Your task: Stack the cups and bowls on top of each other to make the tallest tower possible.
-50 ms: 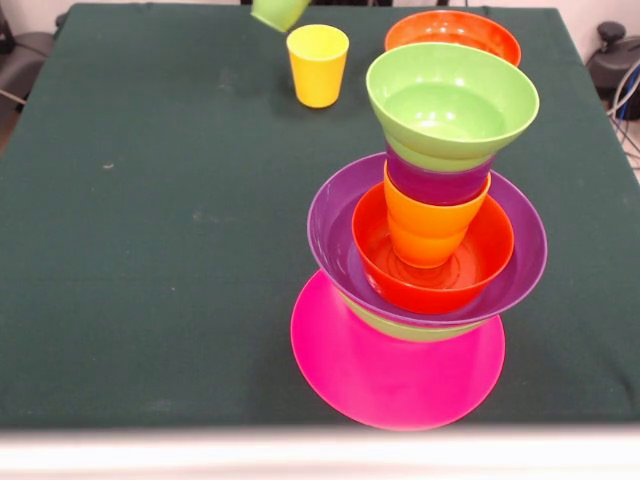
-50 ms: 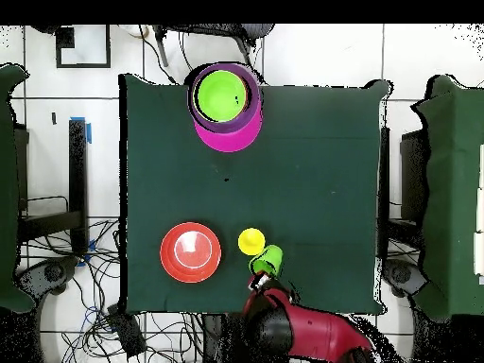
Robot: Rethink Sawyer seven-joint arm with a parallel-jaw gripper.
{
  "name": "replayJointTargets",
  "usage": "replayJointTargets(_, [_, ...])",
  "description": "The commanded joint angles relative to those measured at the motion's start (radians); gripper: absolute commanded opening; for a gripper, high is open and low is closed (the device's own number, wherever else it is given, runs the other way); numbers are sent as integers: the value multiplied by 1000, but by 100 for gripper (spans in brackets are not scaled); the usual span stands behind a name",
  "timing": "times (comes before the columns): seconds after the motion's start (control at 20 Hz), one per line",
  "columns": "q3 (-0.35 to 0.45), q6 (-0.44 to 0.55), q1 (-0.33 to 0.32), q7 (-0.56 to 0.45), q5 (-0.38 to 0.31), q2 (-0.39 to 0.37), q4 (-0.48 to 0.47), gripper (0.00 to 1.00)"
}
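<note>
Stacked glossy plastic bowls, cups and a plate form the tower [image 1: 425, 230] at the near edge of the dark green worktop [image 1: 160, 230]: a wide flat pink plate as the base, a sliver of light green bowl just above it, then the wide purple bowl [image 1: 335, 225] holding an orange-red bowl [image 1: 480, 260], in which an orange tumbler [image 1: 430, 225] stands with a purple cup [image 1: 435, 183] nested in it, and an open light green bowl [image 1: 450, 100] sitting on top, leaning a little off the column's line. Farther back, well apart from the tower, a yellow tapered tumbler [image 1: 318, 65] stands upright, and a second orange-red bowl [image 1: 452, 35] rests beside it. Farthest of all, a light green tumbler [image 1: 278, 12] hangs tilted at the worktop's far edge, just beside the yellow one; in the overhead view it sits at the tip of the red and black arm [image 2: 302, 326], so the jaws appear to be closed on it, though the fingers themselves are hidden and I cannot say for sure. The move to come turns on one thing: the tower lies clear across the worktop from the carried cup, and the cup's long axis is canted, so it would need righting before it meets that top bowl.
</note>
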Motion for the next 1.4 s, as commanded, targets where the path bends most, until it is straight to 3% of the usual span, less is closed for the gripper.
replayJointTargets(0.05, [191, 181, -56, -158, -63, 26, -157, 0])
replayJointTargets(0.35, [245, 260, -107, -191, -83, 37, -213, 0])
replayJointTargets(0.55, [327, 303, -171, -227, -89, 57, -259, 0])
replayJointTargets(1.1, [545, 447, -293, -262, -34, 146, -429, 0])
replayJointTargets(1.4, [636, 526, -321, -245, 10, 220, -539, 0])
